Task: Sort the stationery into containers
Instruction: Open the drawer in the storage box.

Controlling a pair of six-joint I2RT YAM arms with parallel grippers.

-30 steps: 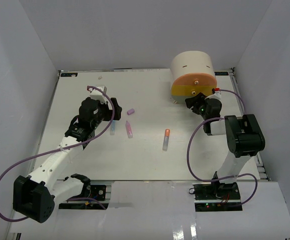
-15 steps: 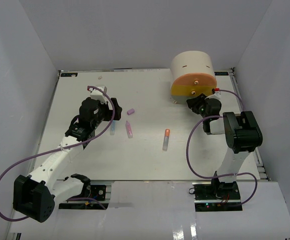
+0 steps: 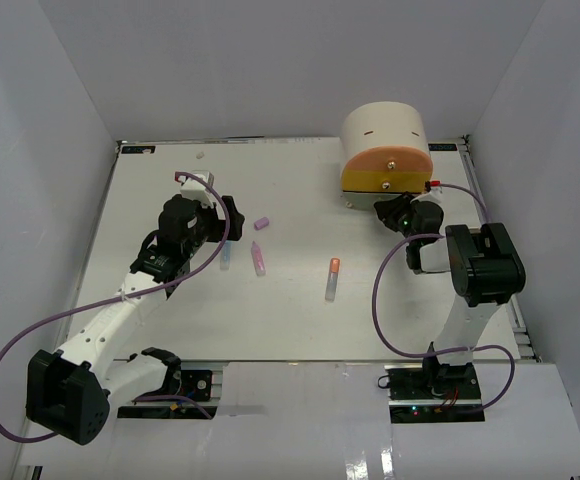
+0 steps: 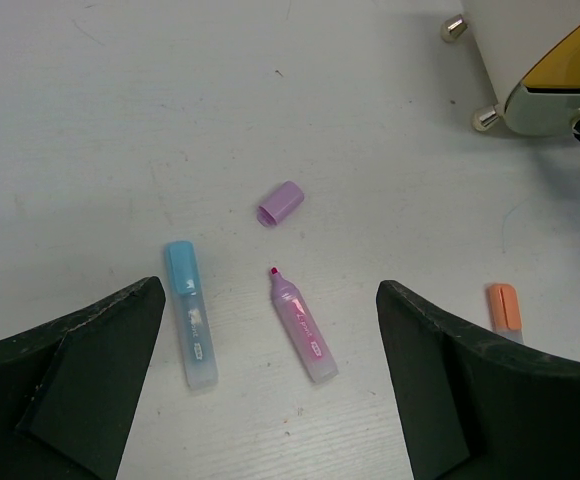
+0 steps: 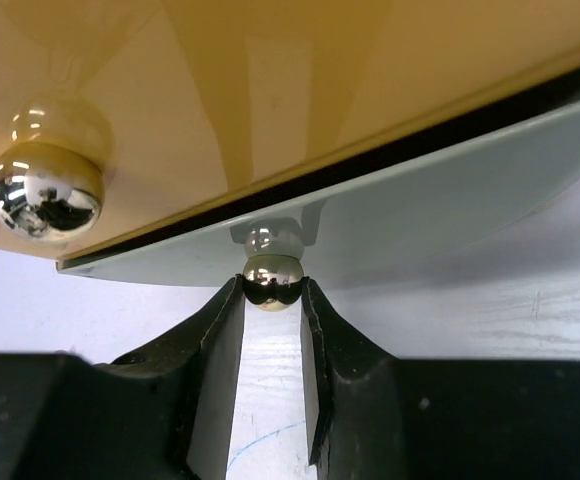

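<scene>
The cream round organiser (image 3: 385, 130) stands at the back right with its peach (image 3: 387, 162) and yellow (image 3: 380, 183) drawers facing me. My right gripper (image 3: 390, 207) is at its base. In the right wrist view its fingertips (image 5: 228, 300) press both sides of the small chrome knob (image 5: 273, 282) of the grey-green bottom drawer (image 5: 420, 210). My left gripper (image 3: 222, 205) hangs open above a blue marker (image 4: 190, 315) and an uncapped pink marker (image 4: 302, 325), with a purple cap (image 4: 281, 203) just beyond them. An orange-capped marker (image 3: 332, 278) lies mid-table.
White walls close in the table on three sides. The yellow drawer's knob (image 5: 45, 195) sits up and left of the gripped one. The organiser rests on small chrome feet (image 4: 485, 118). Purple cables loop from both arms.
My right gripper has stayed at the organiser's base and its fingers have closed onto the bottom drawer's knob. The left arm and the markers have not moved.
</scene>
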